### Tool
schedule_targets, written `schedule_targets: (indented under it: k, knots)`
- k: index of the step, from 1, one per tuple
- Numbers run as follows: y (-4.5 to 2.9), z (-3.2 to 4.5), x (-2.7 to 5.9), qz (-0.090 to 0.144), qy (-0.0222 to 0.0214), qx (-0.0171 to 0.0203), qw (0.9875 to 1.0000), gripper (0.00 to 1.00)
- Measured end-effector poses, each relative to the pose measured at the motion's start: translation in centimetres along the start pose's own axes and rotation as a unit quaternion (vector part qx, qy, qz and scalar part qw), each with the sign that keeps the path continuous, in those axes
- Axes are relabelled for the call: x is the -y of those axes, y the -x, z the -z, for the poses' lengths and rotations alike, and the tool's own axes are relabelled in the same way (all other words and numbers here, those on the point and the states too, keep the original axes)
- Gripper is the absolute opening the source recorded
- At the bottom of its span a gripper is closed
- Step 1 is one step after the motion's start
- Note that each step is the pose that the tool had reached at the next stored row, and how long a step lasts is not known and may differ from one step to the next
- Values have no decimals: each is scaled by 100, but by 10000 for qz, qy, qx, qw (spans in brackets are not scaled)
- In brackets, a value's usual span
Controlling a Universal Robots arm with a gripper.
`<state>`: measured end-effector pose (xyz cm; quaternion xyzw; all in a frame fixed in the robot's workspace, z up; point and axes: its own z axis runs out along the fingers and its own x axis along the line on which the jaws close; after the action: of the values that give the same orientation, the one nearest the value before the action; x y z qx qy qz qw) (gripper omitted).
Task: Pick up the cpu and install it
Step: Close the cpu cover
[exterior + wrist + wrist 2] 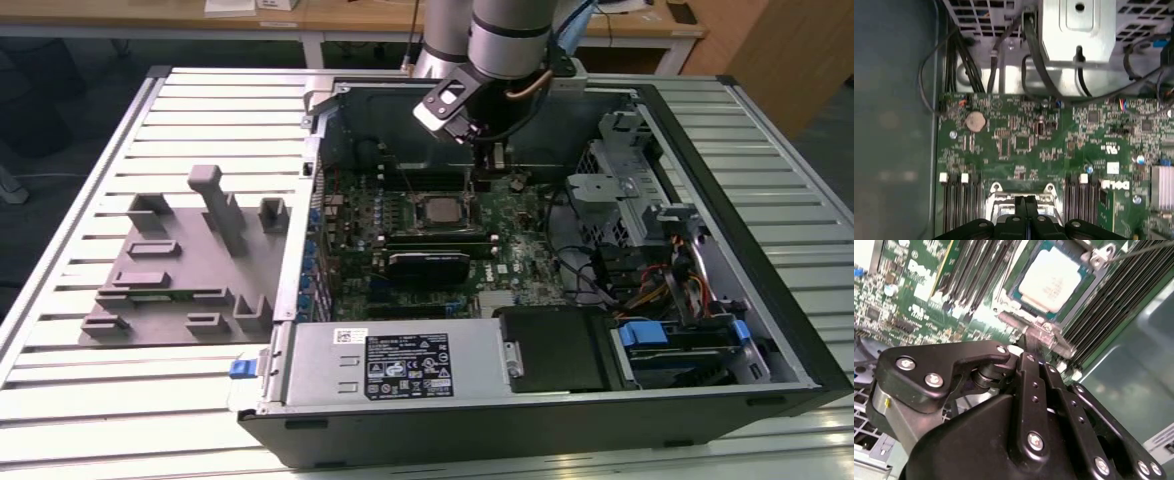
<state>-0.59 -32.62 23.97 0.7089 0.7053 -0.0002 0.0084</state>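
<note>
At the left of the exterior view a grey moulded fixture tray (174,270) lay on the slatted worktop (80,400). Just beside it, filling the middle and right of the frame, stood an open computer case (534,435) with its green motherboard (534,250) facing up.

The cpu (438,209) was a little left of centre, lying flat in its socket on the board with its pale metal top showing. In the second wrist view the cpu (1051,280) sat square inside the socket frame, with nothing gripping it.

The arm (501,35) came down from the top centre of the frame into the case. Its claw (489,155) hung just up and right of the cpu. In both wrist views the claw (1024,342) (1026,202) had its two fingers pressed together with nothing between them. The tips were near the socket's edge; I could not tell whether they touched it. A round coin battery (974,121) sat on the board in the first wrist view.

A silver power supply (400,365) ran along the lower centre. Coloured cables (641,285) bunched at the right.
</note>
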Motion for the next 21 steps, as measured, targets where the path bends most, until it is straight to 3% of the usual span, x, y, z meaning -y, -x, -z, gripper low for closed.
schedule_targets:
  k: [3, 12, 21]
  knots:
    - [0, 0, 59, -9, 0, -2, 10000, 11]
    - [0, -13, 77, -11, 0, -2, 10000, 11]
    - [0, -69, 240, -12, 1, -2, 10000, 11]
